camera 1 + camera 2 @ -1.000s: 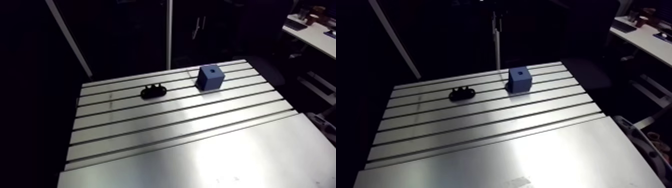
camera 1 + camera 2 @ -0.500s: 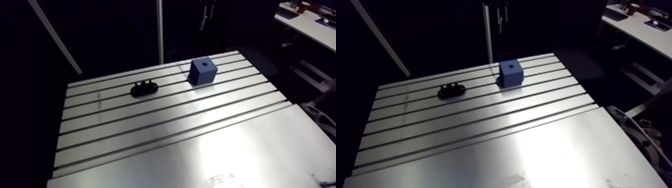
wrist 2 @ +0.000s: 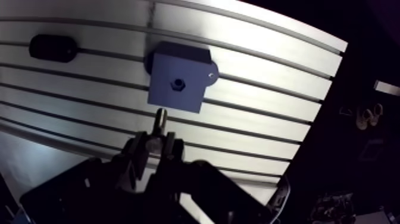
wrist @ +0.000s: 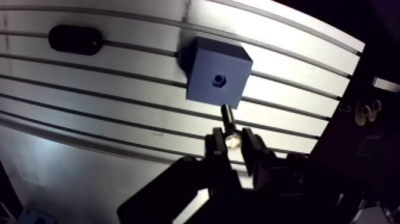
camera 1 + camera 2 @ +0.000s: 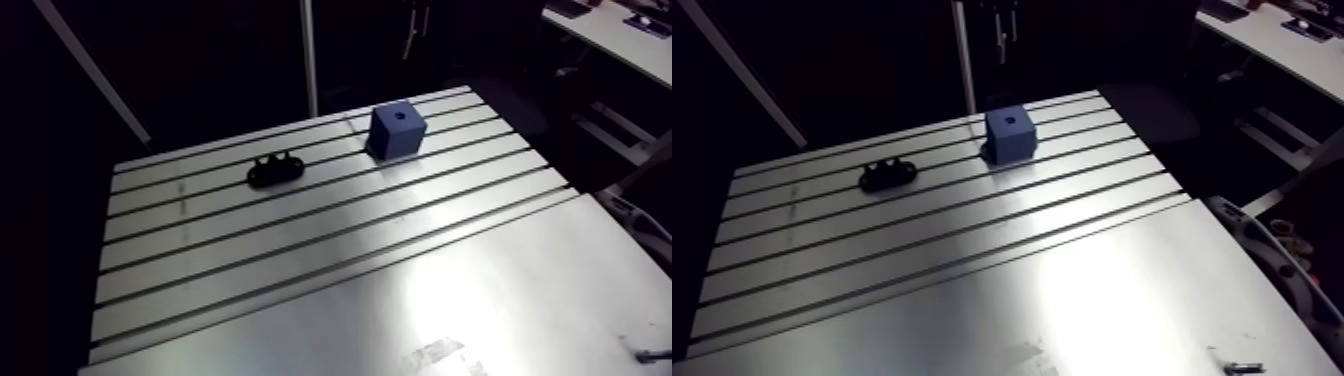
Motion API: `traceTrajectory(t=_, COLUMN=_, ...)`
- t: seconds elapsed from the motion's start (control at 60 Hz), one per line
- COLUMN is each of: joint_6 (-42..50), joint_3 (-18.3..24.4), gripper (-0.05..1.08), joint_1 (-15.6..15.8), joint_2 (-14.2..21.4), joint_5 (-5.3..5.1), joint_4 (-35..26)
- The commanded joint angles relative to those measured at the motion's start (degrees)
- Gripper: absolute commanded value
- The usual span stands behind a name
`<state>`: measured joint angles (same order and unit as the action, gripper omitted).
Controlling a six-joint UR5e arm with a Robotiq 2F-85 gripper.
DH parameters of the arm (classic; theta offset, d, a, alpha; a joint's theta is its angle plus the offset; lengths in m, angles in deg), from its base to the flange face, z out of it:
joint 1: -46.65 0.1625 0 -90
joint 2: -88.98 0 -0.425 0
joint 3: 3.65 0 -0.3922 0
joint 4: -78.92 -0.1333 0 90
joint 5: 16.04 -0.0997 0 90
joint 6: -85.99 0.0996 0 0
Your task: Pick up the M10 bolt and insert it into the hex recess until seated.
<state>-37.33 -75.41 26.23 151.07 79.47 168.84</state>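
— End effector?
— Pinching the bolt, held over the bench, block just ahead.
— Recommendation?
— Centre it on the recess, keep it plumb, lower slowly.

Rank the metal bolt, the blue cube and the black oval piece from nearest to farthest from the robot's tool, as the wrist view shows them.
1. The dark metal bolt, clamped between the fingers of the tool.
2. The blue cube block with the hex recess, just ahead of the bolt's tip.
3. The black oval piece, farthest, off to one side beyond the cube.
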Motion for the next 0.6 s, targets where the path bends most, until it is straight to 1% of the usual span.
traceTrajectory(t=0.017, joint_6=-0.7, joint_3=0.1, gripper=0.80, joint_1=-0.3, joint_2=-1.4, joint_5=0.07, joint_4=-0.2)
traceTrajectory(t=0.217, joint_6=-0.7, joint_3=0.2, gripper=0.80, joint_1=-0.2, joint_2=-2.2, joint_5=-0.02, joint_4=-0.8)
traceTrajectory(t=0.367, joint_6=-0.7, joint_3=0.7, gripper=0.80, joint_1=-0.3, joint_2=-3.1, joint_5=0.07, joint_4=-2.5)
traceTrajectory(t=0.467, joint_6=-0.4, joint_3=0.8, gripper=0.79, joint_1=-0.3, joint_2=-3.4, joint_5=0.40, joint_4=-2.7)
traceTrajectory(t=0.483, joint_6=-0.3, joint_3=0.8, gripper=0.79, joint_1=-0.3, joint_2=-3.6, joint_5=0.64, joint_4=-2.7)
traceTrajectory(t=0.55, joint_6=-0.1, joint_3=0.8, gripper=0.79, joint_1=-0.3, joint_2=-4.0, joint_5=0.92, joint_4=-2.7)
traceTrajectory(t=0.6, joint_6=-0.1, joint_3=0.8, gripper=0.79, joint_1=-0.3, joint_2=-4.0, joint_5=0.94, joint_4=-2.7)
